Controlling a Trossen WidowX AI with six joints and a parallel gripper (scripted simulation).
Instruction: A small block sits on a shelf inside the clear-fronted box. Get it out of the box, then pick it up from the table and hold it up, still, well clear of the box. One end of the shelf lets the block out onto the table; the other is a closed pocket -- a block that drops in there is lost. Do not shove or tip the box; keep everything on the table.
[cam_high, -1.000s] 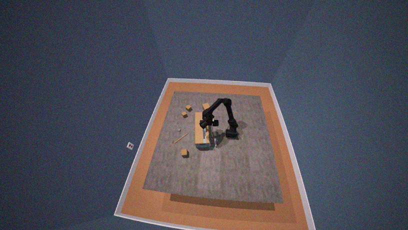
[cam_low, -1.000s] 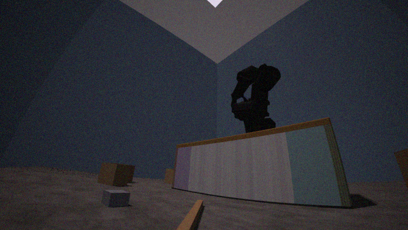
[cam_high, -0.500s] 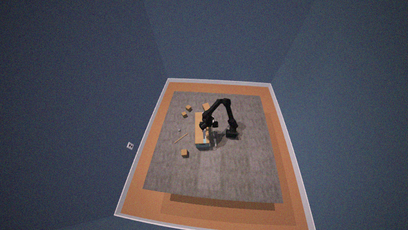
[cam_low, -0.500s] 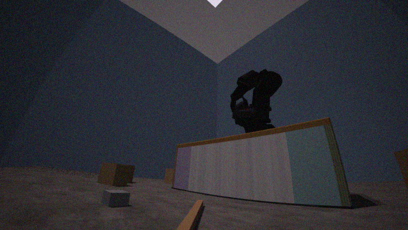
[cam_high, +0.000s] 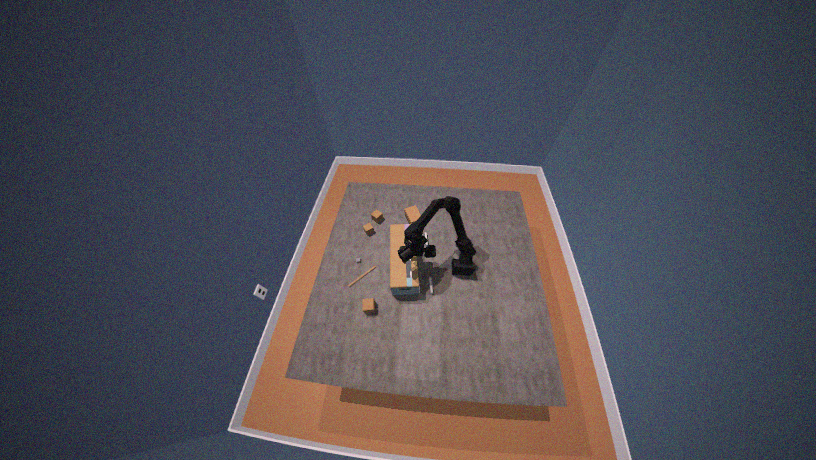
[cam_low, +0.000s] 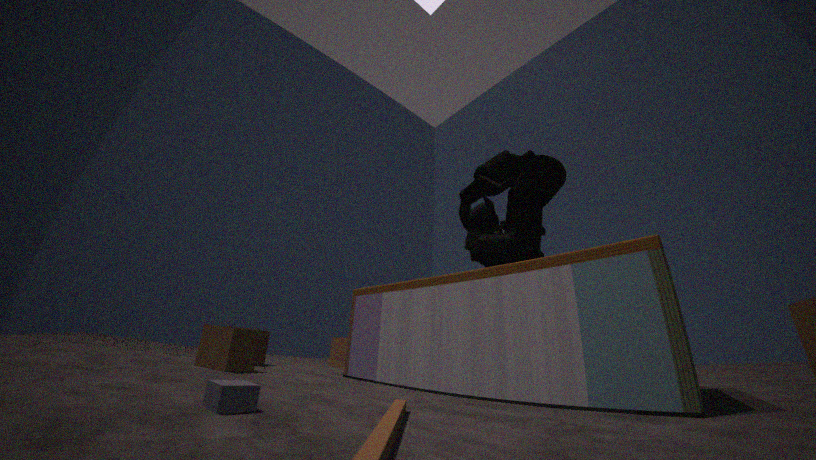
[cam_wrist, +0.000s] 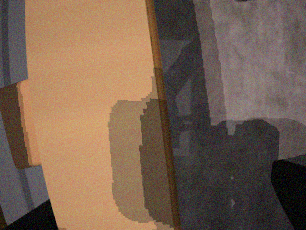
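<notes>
The box (cam_high: 397, 268) (cam_low: 480, 337) (cam_wrist: 90, 60) stands on the table with a wooden top; its back shows purple, white and teal panels. In the wrist view its clear front is on the right, in shadow. My gripper (cam_high: 418, 252) (cam_wrist: 178, 186) is open and empty, above the box near its front edge, with one finger on each side of the wrist view. A wooden piece (cam_wrist: 14, 127) shows in a grey-blue gap of the top; I cannot tell whether it is the block or part of the box. The block on the shelf cannot be made out for certain.
A small grey-blue cube (cam_high: 358, 260) (cam_low: 231, 397) and a wooden stick (cam_high: 362, 276) (cam_low: 384, 431) lie behind the box. Wooden blocks stand around it, one (cam_high: 369, 305) near the teal end and one (cam_high: 412, 213) beyond the purple end. A white bar (cam_high: 431, 285) lies in front.
</notes>
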